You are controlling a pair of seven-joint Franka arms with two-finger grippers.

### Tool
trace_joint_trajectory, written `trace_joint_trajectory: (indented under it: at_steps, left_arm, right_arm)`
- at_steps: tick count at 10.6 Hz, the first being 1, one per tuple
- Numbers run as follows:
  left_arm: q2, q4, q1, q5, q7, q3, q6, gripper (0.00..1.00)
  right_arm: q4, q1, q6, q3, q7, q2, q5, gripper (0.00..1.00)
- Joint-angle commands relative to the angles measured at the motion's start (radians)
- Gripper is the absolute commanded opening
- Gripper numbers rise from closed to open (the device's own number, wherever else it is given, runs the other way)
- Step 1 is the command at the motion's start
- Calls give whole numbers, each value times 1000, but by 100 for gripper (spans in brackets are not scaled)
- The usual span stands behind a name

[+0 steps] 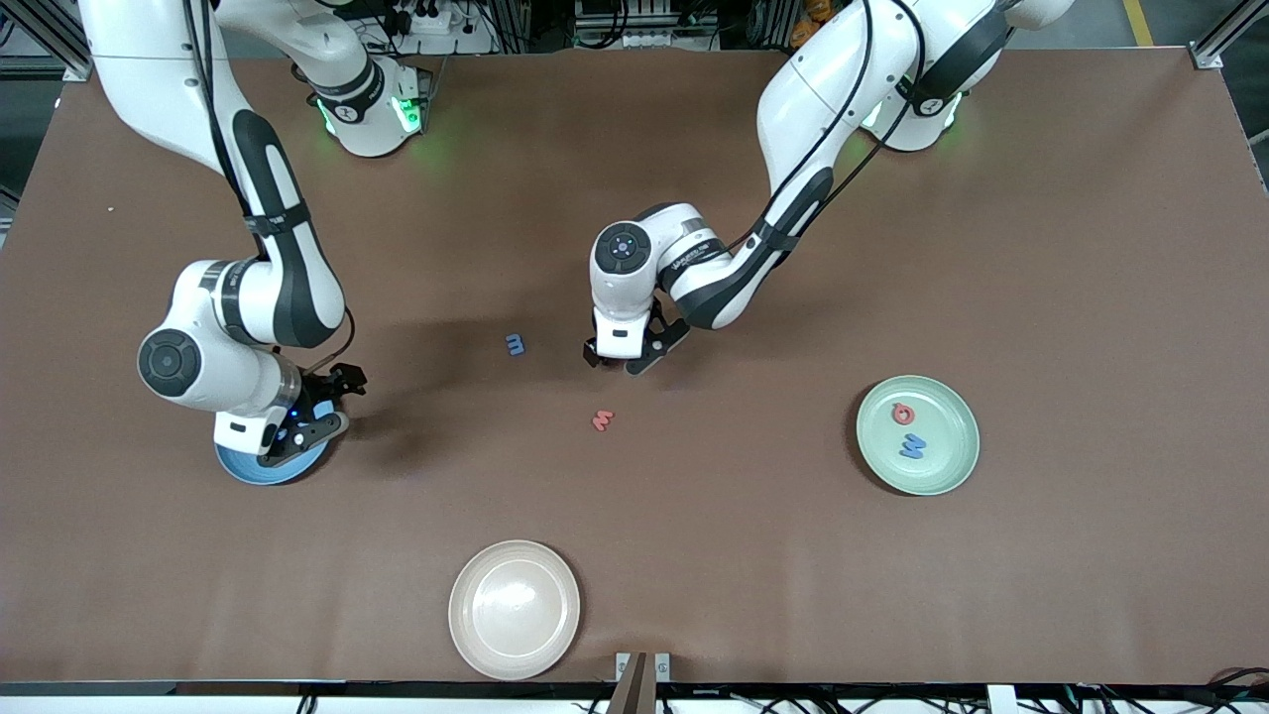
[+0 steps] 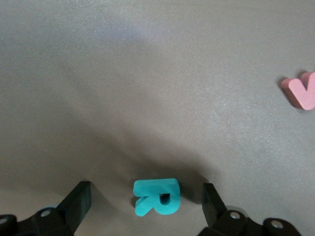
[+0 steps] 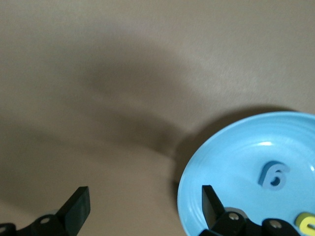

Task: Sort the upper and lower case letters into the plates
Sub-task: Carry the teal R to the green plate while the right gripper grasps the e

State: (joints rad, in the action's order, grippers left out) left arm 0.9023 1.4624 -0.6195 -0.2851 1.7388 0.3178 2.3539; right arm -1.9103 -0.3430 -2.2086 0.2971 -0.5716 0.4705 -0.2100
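Left wrist view: the teal R (image 2: 157, 196) lies flat on the brown surface (image 2: 147, 88) between the wide-open jaws of the left gripper (image 2: 146, 202), touching neither finger; the red w (image 2: 301, 90) lies apart from it.
Handling: the R looks like light, soft foam, thin and likely to skid if nudged; a gentle pinch across its outer edges seems safest.
Orientation: the R lies face up, its long axis, head to feet, running roughly from one finger toward the other.
Front view: the left gripper (image 1: 623, 357) sits low at mid-surface; the blue m (image 1: 515, 344) lies toward the right arm's end, the red w (image 1: 603, 420) nearer the camera.
Mint green plate (image 1: 952, 474): holds the red Q (image 1: 903, 414) and blue W (image 1: 913, 446).
Right gripper (image 1: 315, 409): jaws open, empty, over the light blue plate (image 3: 231, 162), which holds the blue g (image 3: 273, 175) and a yellow letter (image 3: 306, 223).
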Motion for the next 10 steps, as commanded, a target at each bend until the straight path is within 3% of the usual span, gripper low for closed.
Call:
trace_joint_trajectory:
  at_steps: [1, 2, 4, 5, 8, 10]
  left_arm:
    - [17, -23, -13, 3, 13, -8, 4, 90]
    - [14, -22, -14, -2, 15, -8, 4, 89]
    - [17, -20, -13, -3, 10, -8, 4, 71]
    - [17, -20, -13, -3, 8, -9, 4, 58]
    - [10, -20, -11, -2, 10, -8, 4, 0]
    - [-2, -22, 0, -3, 5, -8, 4, 0]
  right_arm:
    - [-105, -42, -32, 2, 53, -85, -12, 100]
    - [-130, -57, -55, 2, 70, -101, -12, 100]
    - [-133, -82, -56, 2, 111, -104, -12, 100]
    - [-133, -103, -57, 2, 139, -104, -12, 100]
    - [-127, -172, -59, 2, 193, -102, -12, 100]
    - [-125, -211, -69, 0, 220, -101, -12, 100]
